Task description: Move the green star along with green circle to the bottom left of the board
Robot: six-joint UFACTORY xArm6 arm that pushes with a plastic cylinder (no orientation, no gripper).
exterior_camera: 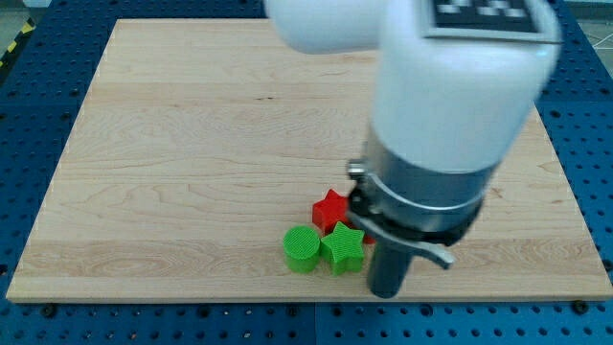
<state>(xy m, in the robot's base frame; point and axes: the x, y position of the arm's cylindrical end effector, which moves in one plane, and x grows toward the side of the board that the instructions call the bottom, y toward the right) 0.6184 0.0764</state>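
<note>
The green star lies near the board's bottom edge, a little right of centre. The green circle sits touching its left side. A red star sits just above them, touching the green star. The arm's white and grey body hangs over the right of the board. The dark rod comes down right of the green star, and my tip is close to the star's lower right, at the board's bottom edge. I cannot tell whether it touches the star.
The wooden board lies on a blue perforated table. The arm's body hides part of the board's right side, so any blocks there do not show.
</note>
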